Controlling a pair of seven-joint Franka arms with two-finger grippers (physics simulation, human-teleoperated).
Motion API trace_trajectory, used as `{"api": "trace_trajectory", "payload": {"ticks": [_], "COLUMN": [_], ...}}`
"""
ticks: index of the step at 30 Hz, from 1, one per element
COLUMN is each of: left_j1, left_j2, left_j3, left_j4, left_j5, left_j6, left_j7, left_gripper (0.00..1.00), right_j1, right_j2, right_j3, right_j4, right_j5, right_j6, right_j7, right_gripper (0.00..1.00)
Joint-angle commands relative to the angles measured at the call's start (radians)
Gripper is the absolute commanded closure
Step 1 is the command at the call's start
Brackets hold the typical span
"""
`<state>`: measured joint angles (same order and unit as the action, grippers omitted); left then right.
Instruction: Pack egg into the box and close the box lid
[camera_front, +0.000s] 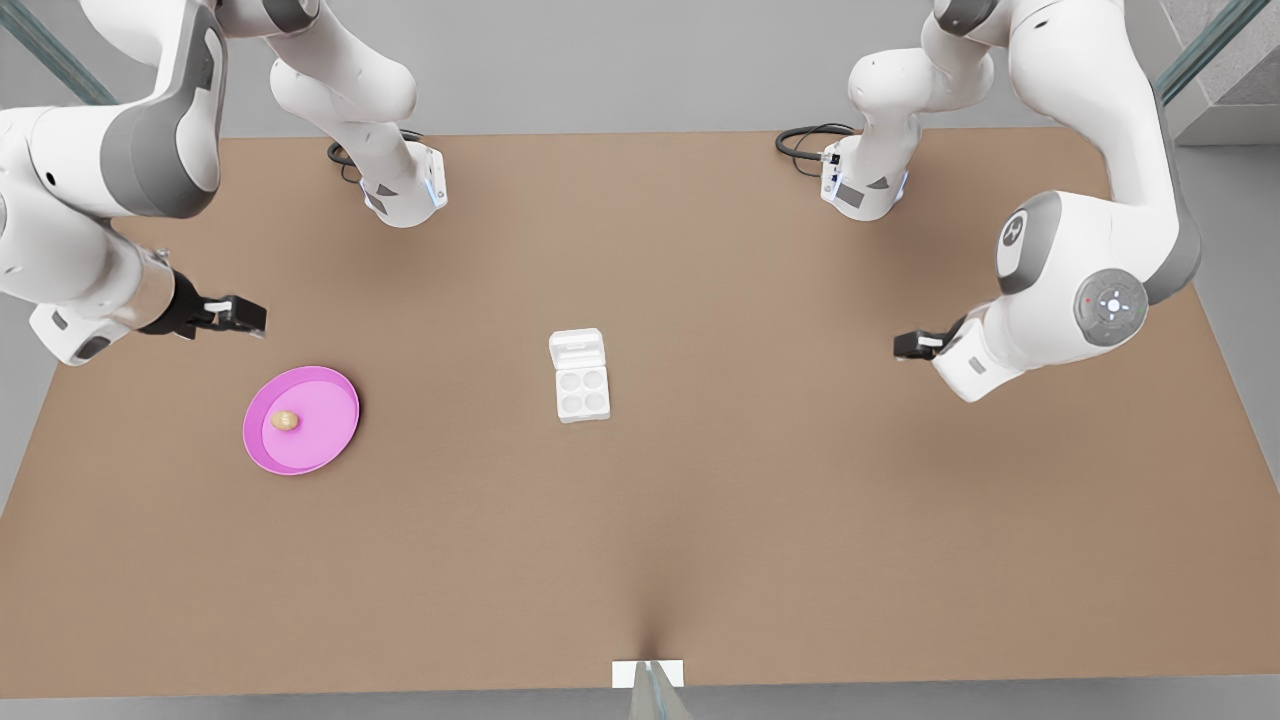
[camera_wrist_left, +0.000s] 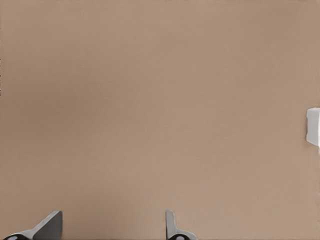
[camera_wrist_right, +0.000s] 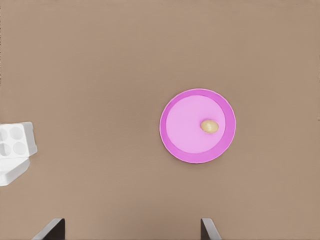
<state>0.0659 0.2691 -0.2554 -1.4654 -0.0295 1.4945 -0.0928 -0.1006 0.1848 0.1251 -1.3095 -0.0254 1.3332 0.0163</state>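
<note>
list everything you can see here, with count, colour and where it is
egg: one, beige-tan, lying on the plate
plate: one, pink, on the table toward the front view's left
box: one, white, four empty cups, near the table's middle
box lid: one, white, hinged open and tilted up behind the cups
table: one, brown
cables: two, black, at the arm bases
right gripper: one, black, open, beside the plate
left gripper: one, black, open, at the front view's right

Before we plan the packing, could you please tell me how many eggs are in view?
1. The egg lies on the pink plate, at the front view's left, apart from the open box, whose four cups are empty.
</note>
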Motion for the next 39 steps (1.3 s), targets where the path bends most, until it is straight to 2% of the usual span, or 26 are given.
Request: {"api": "trace_trajectory", "payload": {"ticks": [1, 8, 13, 16, 20, 22, 23, 25, 26, 31, 39], "left_j1": [0.000, -0.005, -0.005, -0.008, -0.008, -0.006, -0.005, -0.009, -0.021, -0.020, -0.021], "left_j2": [-0.001, 0.027, 0.044, 0.044, 0.044, 0.044, 0.044, 0.045, 0.045, 0.047, 0.053], "left_j3": [-0.001, -0.002, -0.004, -0.002, -0.004, -0.004, -0.004, -0.004, -0.008, -0.007, -0.007], "left_j4": [0.002, 0.020, 0.034, 0.034, 0.034, 0.034, 0.034, 0.028, 0.028, 0.027, 0.025], "left_j5": [-0.001, 0.000, -0.001, 0.000, -0.001, -0.001, 0.000, -0.001, -0.001, 0.003, 0.005], "left_j6": [0.109, 0.035, 0.032, 0.027, 0.023, 0.023, 0.024, 0.021, 0.021, 0.021, 0.021], "left_j7": [-0.108, -0.111, -0.116, -0.117, -0.119, -0.117, -0.117, -0.120, -0.120, -0.120, -0.123], "left_gripper": [0.00, 0.00, 0.00, 0.00, 0.00, 0.00, 0.00, 0.00, 0.00, 0.00, 0.00], "right_j1": [-0.001, -0.004, -0.041, -0.133, -0.162, -0.171, -0.194, -0.286, -0.295, -0.321, -0.372], "right_j2": [-0.001, 0.180, 0.357, 0.343, 0.397, 0.357, 0.268, 0.176, 0.143, 0.163, 0.211], "right_j3": [0.001, 0.001, -0.002, 0.044, 0.042, 0.042, 0.045, 0.114, 0.119, 0.119, 0.122], "right_j4": [0.001, -0.030, -0.042, -0.220, -0.225, -0.312, -0.445, -0.620, -0.669, -0.712, -0.703], "right_j5": [-0.001, -0.013, -0.039, -0.105, -0.151, -0.154, -0.153, -0.153, -0.153, -0.154, -0.200], "right_j6": [0.084, 0.173, 0.412, 0.636, 0.673, 0.727, 0.788, 0.876, 0.894, 0.974, 0.995], "right_j7": [0.020, 0.020, -0.007, -0.056, -0.111, -0.111, -0.111, -0.111, -0.110, -0.114, -0.127], "right_gripper": [0.00, 0.00, 0.00, 0.00, 0.00, 0.00, 0.00, 0.00, 0.00, 0.00, 0.00]}}
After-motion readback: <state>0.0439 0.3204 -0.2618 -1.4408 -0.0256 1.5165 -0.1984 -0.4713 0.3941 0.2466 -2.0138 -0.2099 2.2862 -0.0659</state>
